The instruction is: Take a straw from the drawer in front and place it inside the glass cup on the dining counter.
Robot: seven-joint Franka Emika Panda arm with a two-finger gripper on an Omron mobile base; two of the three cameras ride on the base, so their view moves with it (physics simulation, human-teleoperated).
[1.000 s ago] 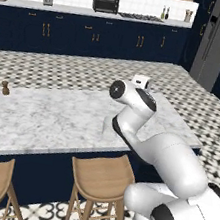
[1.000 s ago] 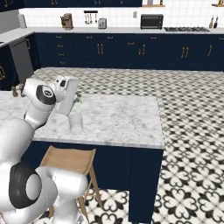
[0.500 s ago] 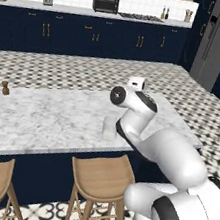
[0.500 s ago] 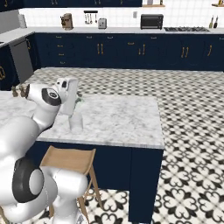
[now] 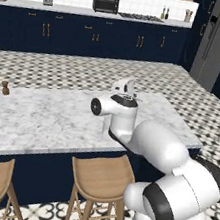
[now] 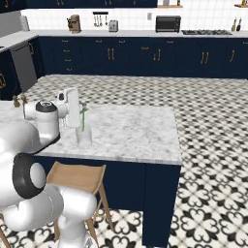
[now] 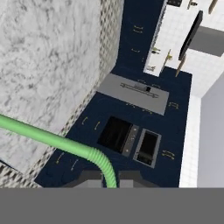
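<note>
Dining counter (image 6: 135, 133): straw (image 6: 83, 116) in glass cup (image 6: 84, 136)

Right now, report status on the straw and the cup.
Fingers shut on the straw. Straw's lower end over the glass cup on the dining counter; cannot tell if inside. Nothing in the way.

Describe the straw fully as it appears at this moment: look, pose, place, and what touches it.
The straw is a thin, light green tube with a ribbed bend. In the hand view it rises between the fingertips of the gripper, which pinch it, then angles away past the bend. In the right base view it stands nearly upright with its lower end near the rim of the glass cup on the dining counter.
</note>
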